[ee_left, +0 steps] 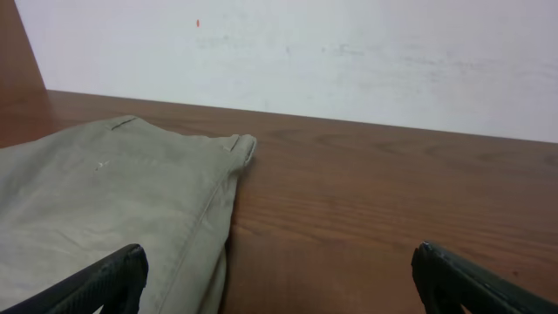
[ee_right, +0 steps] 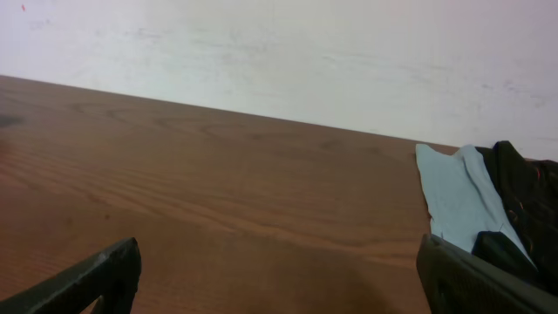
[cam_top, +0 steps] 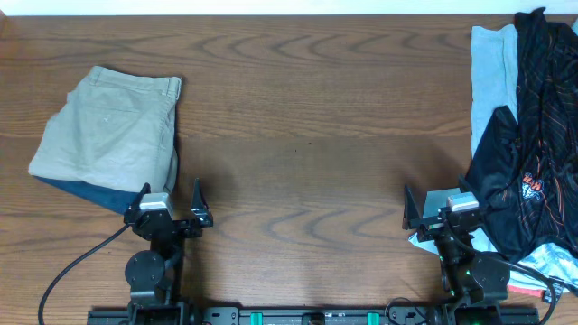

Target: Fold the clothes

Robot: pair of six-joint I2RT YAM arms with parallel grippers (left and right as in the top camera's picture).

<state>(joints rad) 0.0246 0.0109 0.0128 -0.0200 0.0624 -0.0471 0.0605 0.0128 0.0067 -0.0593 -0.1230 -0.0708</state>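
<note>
Overhead shows you most of the crumpled black orange-lined jersey (cam_top: 533,135); your right wrist view catches only its edge. Left gripper (cam_top: 172,197) and right gripper (cam_top: 436,206) stand spread, empty.

Wooden table (cam_top: 307,135): khaki shorts (cam_top: 113,126), black jersey (cam_top: 533,153)

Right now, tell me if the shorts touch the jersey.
Apart. Overhead view: khaki shorts lie far left, black jersey far right, bare table between them.
</note>
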